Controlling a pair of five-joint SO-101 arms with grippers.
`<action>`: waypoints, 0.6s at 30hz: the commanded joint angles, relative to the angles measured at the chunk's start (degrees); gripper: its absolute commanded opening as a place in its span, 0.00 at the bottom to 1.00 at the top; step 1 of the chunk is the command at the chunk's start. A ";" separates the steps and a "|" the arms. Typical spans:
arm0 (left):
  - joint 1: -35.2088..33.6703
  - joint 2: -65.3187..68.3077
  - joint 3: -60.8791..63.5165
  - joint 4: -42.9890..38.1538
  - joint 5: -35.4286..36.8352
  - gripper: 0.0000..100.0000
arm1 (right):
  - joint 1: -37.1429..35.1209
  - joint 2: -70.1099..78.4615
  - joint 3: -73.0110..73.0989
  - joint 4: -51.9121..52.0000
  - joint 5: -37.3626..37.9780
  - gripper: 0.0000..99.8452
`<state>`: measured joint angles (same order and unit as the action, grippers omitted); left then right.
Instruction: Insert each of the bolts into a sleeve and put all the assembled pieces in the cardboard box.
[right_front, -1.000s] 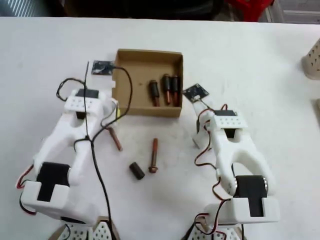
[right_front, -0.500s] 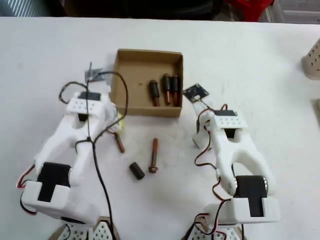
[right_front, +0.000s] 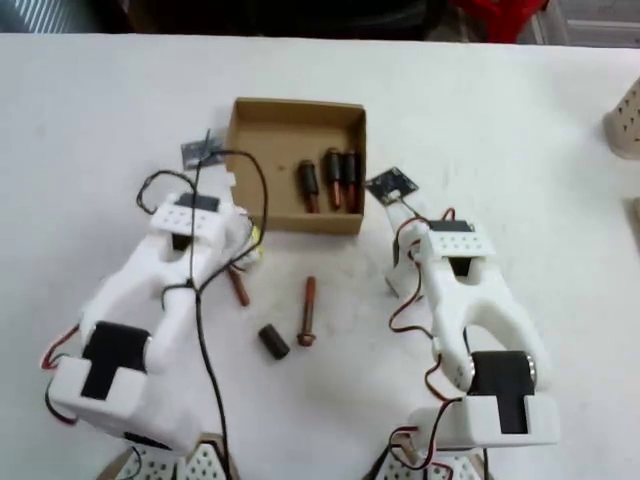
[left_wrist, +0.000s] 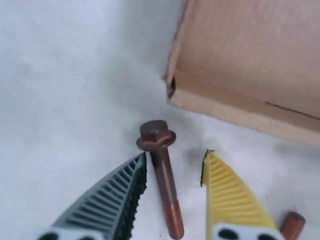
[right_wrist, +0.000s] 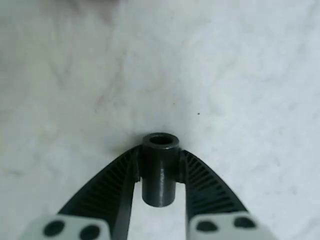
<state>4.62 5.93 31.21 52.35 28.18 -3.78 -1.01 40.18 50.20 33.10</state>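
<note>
On the white table (right_front: 520, 120), the left gripper (left_wrist: 175, 156) stood open astride a bolt (left_wrist: 164, 195); the right gripper (right_wrist: 160, 151) pinched a sleeve (right_wrist: 160, 175), bore outward, seemingly to receive it.

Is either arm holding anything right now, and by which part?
The right tool grips a black sleeve by its sides. The left tool straddles a bolt, open.

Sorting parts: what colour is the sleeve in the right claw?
Black sleeve; right wrist view shows it best.
</note>
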 joint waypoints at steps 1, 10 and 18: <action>-0.84 4.18 -2.99 -0.18 0.70 0.21 | 0.40 -0.48 -0.26 -0.22 0.62 0.02; -0.84 6.73 -6.86 3.08 -0.97 0.01 | 0.40 -0.48 -0.26 -0.22 0.62 0.02; -0.84 6.64 -6.77 2.55 -3.96 0.02 | 0.48 -0.48 -0.26 -0.22 0.62 0.02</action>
<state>4.53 12.53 25.49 54.55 25.10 -3.78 -1.01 40.18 50.20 33.10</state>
